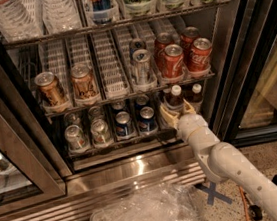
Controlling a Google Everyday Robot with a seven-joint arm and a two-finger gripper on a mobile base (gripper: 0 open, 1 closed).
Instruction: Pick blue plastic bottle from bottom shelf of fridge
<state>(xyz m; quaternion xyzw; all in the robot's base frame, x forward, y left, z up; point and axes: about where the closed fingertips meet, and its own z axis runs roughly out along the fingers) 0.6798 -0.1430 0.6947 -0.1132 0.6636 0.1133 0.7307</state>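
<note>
I am holding my cream-coloured fingers (167, 114) closed at the right end of the dark bottom shelf (132, 143), either side of the blue plastic bottle (176, 98), which is showing a white cap and dark brown contents. Blue cans (125, 124) are gleaming leftward, red cans (173, 61) above.
</note>
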